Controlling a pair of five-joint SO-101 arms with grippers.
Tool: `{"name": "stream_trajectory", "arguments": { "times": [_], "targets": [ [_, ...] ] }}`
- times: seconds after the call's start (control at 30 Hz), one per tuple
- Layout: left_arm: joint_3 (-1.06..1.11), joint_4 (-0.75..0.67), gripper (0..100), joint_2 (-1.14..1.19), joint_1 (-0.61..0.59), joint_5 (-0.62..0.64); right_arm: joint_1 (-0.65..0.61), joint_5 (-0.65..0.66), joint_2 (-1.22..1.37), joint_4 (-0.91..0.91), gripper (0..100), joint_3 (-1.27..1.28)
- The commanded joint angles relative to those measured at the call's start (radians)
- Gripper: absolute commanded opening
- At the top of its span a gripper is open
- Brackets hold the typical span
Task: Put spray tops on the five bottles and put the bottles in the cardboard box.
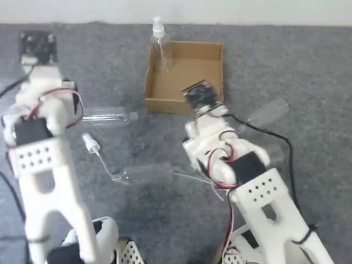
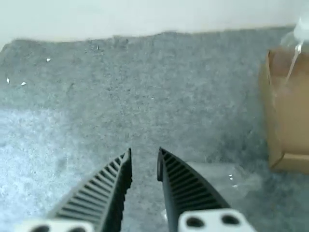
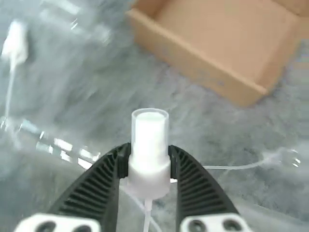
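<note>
Right pincer (image 3: 148,151): clamped on a white spray top (image 3: 150,128), near the cardboard box (image 1: 165,104). Left pincer (image 2: 144,164): slightly parted, empty, over the grey surface (image 2: 145,72). Capped bottle (image 1: 160,47): upright in the box's far corner. Uncapped bottle (image 1: 107,116) and second uncapped bottle (image 1: 146,173): lying on the surface, a loose spray top (image 1: 91,144) between them.

Matt cardboard box (image 1: 190,77), glossy clear plastic bottle (image 1: 104,116), rough carpet (image 1: 110,66)

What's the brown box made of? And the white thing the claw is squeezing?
The box looks like plain cardboard: matte brown, with thin folded walls. The spray top in the right gripper looks like smooth white plastic, slightly glossy, though that's a guess.
</note>
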Motion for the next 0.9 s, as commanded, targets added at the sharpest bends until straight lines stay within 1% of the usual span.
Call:
{"name": "stream_trajectory", "arguments": {
  "times": [0.0,0.13,0.23,0.3,0.47,0.6,0.77,0.8,0.87],
  "targets": [
    [-0.240,0.129,8,0.193,0.029,-0.144,0.113,-0.098,-0.074,-0.039,3.3,-0.015],
    [-0.467,0.345,8,0.384,0.086,-0.396,0.179,-0.141,-0.091,-0.044,3.3,-0.015],
    [-0.596,0.442,9,0.500,0.123,-0.535,0.189,-0.146,-0.088,-0.056,3.3,-0.015],
    [-0.654,0.450,10,0.565,0.137,-0.595,0.191,-0.146,-0.082,-0.064,3.3,-0.015],
    [-0.753,0.451,22,0.698,0.138,-0.715,0.191,-0.146,-0.082,-0.064,3.3,-0.015],
    [-0.794,0.456,22,0.773,0.138,-0.850,0.191,-0.146,-0.082,-0.064,3.3,-0.015],
    [-0.794,0.483,23,0.829,0.149,-1.065,0.191,-0.146,-0.081,-0.064,3.3,-0.015],
    [-0.794,0.485,23,0.835,0.152,-1.089,0.191,-0.144,-0.081,-0.064,3.3,-0.015],
    [-0.796,0.477,23,0.848,0.172,-1.100,0.191,-0.144,-0.081,-0.064,3.3,-0.015]
  ]
}}
